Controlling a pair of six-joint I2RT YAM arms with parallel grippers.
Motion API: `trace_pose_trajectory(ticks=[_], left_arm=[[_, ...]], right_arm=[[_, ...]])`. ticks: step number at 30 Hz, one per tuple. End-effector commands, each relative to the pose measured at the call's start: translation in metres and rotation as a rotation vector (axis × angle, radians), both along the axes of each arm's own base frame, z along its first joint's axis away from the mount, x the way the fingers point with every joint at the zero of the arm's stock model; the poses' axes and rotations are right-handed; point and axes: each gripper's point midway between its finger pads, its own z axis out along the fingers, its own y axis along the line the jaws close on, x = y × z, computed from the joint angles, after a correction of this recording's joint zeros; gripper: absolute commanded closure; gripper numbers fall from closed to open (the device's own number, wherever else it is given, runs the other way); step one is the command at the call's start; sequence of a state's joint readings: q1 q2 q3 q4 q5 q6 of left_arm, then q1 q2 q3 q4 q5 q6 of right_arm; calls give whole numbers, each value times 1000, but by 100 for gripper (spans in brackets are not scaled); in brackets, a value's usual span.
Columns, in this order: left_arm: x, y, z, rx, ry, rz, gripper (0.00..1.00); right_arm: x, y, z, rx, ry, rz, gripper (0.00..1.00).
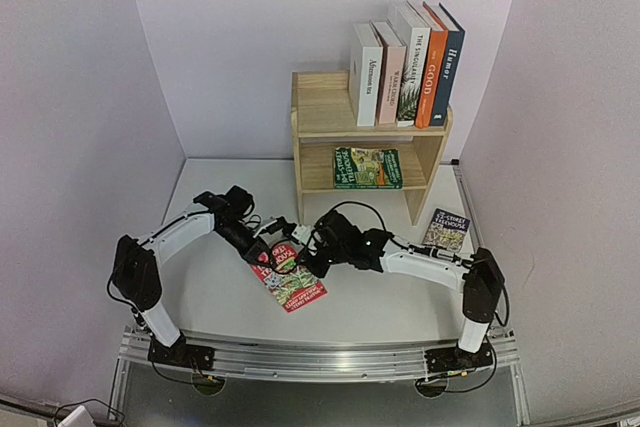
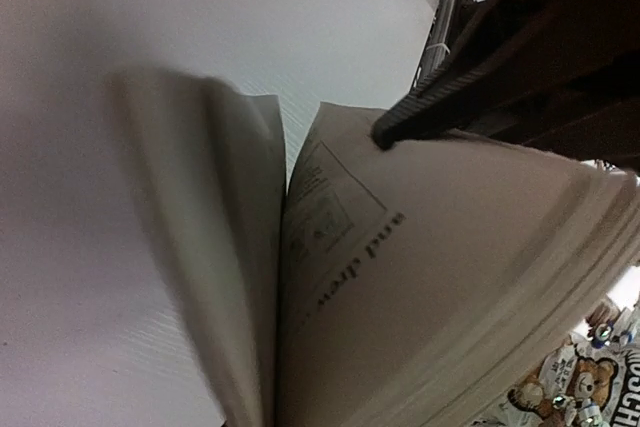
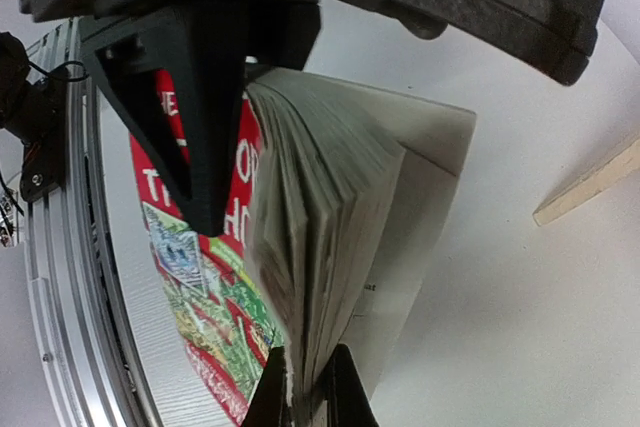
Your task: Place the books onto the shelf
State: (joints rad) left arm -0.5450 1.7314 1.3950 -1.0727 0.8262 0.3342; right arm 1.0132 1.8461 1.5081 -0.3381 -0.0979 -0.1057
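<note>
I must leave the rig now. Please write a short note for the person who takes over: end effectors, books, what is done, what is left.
Left end effector: looks closed on the pages of the red paperback, which gapes open at the table centre.
Right end effector: at the same book; open or shut is unclear.
Done: five upright books on the top tier of the shelf; green paperback on the lower tier.
To do: the red paperback, and the paperback on the table right of the shelf.

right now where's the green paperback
In the top view, the green paperback lies on the lower tier of the shelf, cover facing up, below the row of upright books.
</note>
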Motion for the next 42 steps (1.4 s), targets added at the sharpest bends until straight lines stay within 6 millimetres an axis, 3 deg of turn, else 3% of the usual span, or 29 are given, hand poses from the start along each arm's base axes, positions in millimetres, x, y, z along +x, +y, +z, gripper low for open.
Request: trace_pose_trajectory(ticks=[1,3,4,7,9,12,15,18,23,31,35,37,42], left_arm=[[-1,0,44,-136,11,18,100],[8,9,53,-188,70,82,100],[16,16,56,-209,94,130,100],[44,46,69,-300,159,299,100],[54,62,79,-362,201,385,100],[62,81,92,-475,282,479,100],[71,94,97,-569,396,539,100],[74,100,96,-591,422,573,100],[73,101,99,-589,414,586,100],[72,101,97,-589,421,584,100],[69,101,98,-593,424,573,100],[69,101,98,-594,426,573,100],[67,101,100,-600,420,561,97]], right_arm=[[42,-8,61,46,-211,-196,48],[54,-21,74,24,-286,-278,18],[53,-21,79,8,-326,-288,11],[40,-6,86,-76,-494,-262,8],[22,18,93,-95,-610,-222,8],[-9,68,78,-117,-742,-110,9],[-14,102,72,-155,-856,-85,16],[3,125,61,-217,-951,-126,20],[24,148,67,-269,-1153,-194,28],[44,139,65,-366,-1274,-304,74],[52,129,65,-393,-1273,-329,83],[57,123,68,-408,-1278,-345,95],[60,115,79,-414,-1294,-343,100]])
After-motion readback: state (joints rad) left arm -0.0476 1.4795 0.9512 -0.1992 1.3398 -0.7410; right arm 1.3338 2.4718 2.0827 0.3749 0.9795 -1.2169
